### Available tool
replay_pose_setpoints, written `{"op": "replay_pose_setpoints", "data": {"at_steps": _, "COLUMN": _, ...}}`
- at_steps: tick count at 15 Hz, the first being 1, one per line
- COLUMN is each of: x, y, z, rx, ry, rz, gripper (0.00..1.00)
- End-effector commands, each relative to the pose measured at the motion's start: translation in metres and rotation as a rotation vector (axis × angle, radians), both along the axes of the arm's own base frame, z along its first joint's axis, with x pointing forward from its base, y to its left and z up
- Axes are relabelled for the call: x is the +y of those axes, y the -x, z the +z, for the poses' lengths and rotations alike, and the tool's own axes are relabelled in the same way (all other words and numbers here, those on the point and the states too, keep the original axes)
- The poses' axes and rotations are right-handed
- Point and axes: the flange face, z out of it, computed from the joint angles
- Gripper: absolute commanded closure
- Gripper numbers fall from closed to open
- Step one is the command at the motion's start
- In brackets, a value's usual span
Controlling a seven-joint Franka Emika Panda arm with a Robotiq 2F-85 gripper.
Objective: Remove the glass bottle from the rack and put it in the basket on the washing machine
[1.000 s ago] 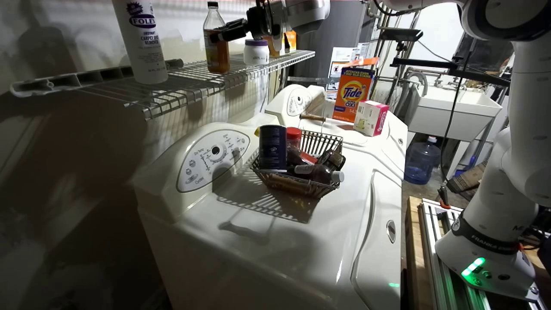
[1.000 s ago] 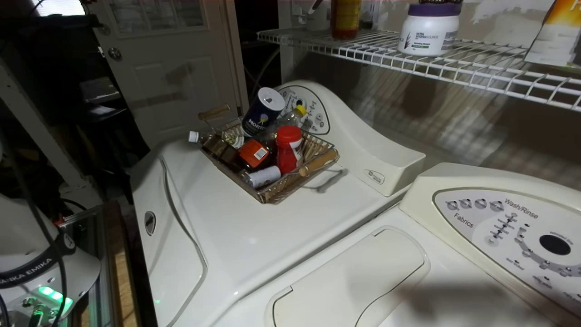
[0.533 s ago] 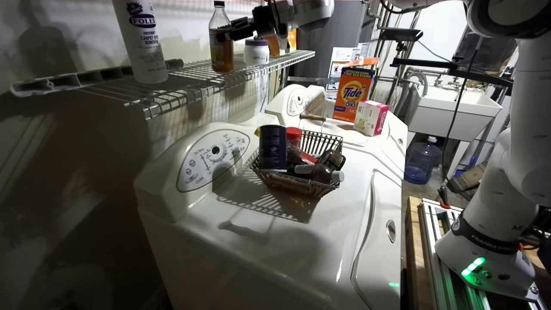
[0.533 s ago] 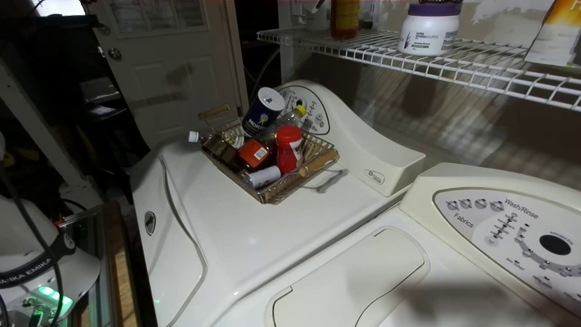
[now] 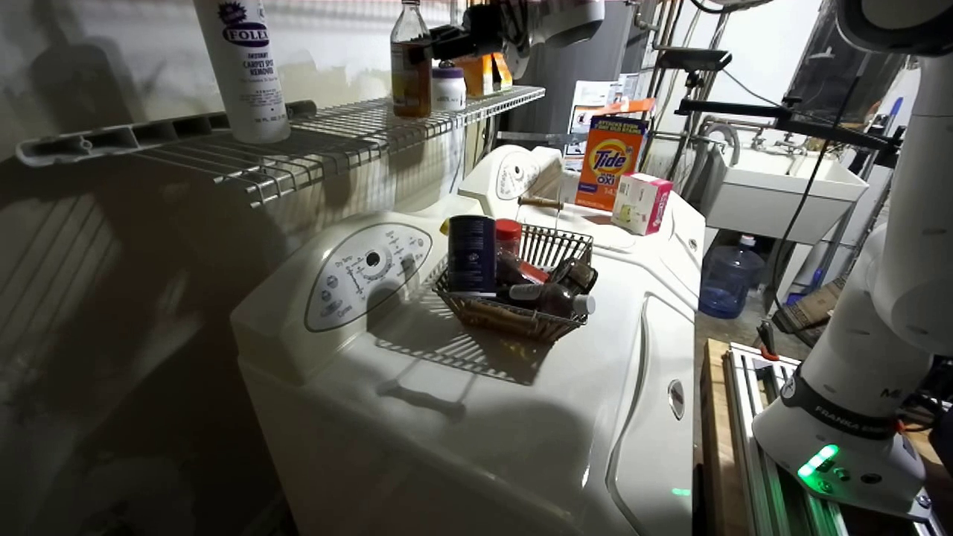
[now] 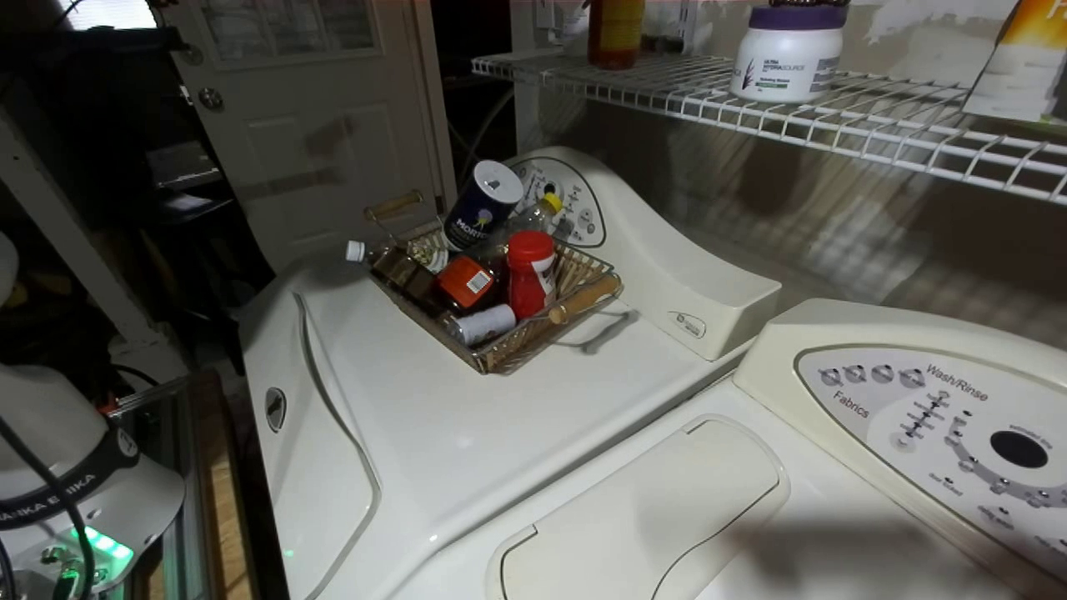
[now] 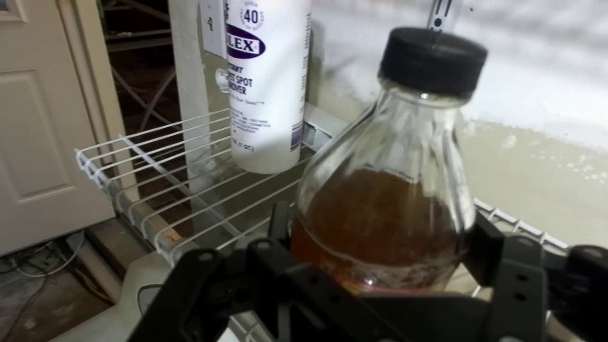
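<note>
The glass bottle (image 5: 412, 78), clear with amber contents, is upright between my gripper's fingers. It also shows in an exterior view (image 6: 617, 37) and in the wrist view (image 7: 380, 213), where its black cap shows. My gripper (image 7: 382, 235) is shut on its body, with a finger against each side. In an exterior view the gripper (image 5: 426, 46) reaches it from the right. The bottle is at the white wire rack (image 5: 335, 152); I cannot tell if its base touches the bars. The basket (image 5: 514, 324) stands on the washing machine (image 5: 447, 461), filled with bottles and containers.
A tall white Folex bottle (image 5: 253, 82) stands on the rack. A white jar with purple lid (image 6: 788, 58) and orange boxes (image 5: 476, 74) also stand there. A Tide box (image 5: 610, 164) and a small pink-white box (image 5: 642, 205) stand on the neighbouring appliance.
The gripper and glass bottle have moved together, rightward and slightly up in an exterior view, now overlapping the white jar. The arm has shifted too. The basket has not moved.
</note>
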Motion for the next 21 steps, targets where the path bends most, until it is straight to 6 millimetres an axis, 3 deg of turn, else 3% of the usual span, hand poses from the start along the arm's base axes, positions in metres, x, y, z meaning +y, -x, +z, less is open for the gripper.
{"op": "replay_pose_setpoints", "data": {"at_steps": 1, "x": -0.003, "y": 0.030, "z": 0.018, "rx": -0.029, "ry": -0.015, "rz": 0.126, "gripper": 0.42}}
{"op": "replay_pose_setpoints", "data": {"at_steps": 8, "x": -0.010, "y": 0.074, "z": 0.005, "rx": -0.072, "ry": 0.013, "rz": 0.455, "gripper": 0.42}}
{"op": "replay_pose_setpoints", "data": {"at_steps": 14, "x": -0.029, "y": 0.112, "z": -0.025, "rx": -0.051, "ry": 0.091, "rz": 0.660, "gripper": 0.42}}
{"op": "replay_pose_setpoints", "data": {"at_steps": 19, "x": -0.043, "y": 0.133, "z": -0.050, "rx": -0.056, "ry": 0.106, "rz": 0.731, "gripper": 0.42}}
{"op": "replay_pose_setpoints", "data": {"at_steps": 20, "x": -0.044, "y": 0.118, "z": -0.059, "rx": -0.024, "ry": 0.101, "rz": 0.710, "gripper": 0.17}}
{"op": "replay_pose_setpoints", "data": {"at_steps": 21, "x": -0.046, "y": 0.120, "z": -0.063, "rx": -0.025, "ry": 0.103, "rz": 0.712, "gripper": 0.17}}
